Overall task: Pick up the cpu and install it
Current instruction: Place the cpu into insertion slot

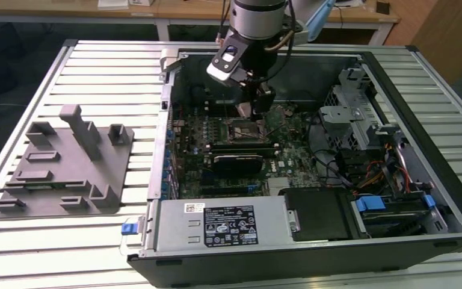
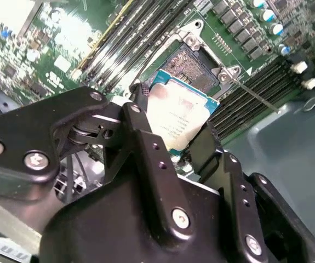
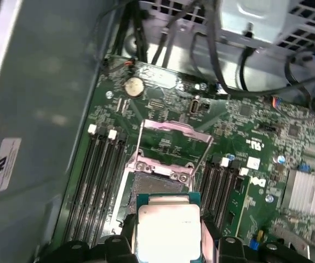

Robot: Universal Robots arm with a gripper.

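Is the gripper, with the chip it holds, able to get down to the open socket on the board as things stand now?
Probably yes. The gripper holds the chip above the socket, whose metal frame stands swung open, and nothing seems to lie between chip and socket.

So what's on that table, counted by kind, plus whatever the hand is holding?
Computer case, open: 1
Grey rack: 1
cpu, clamped in the hand over the case's board: 1
Total: 3
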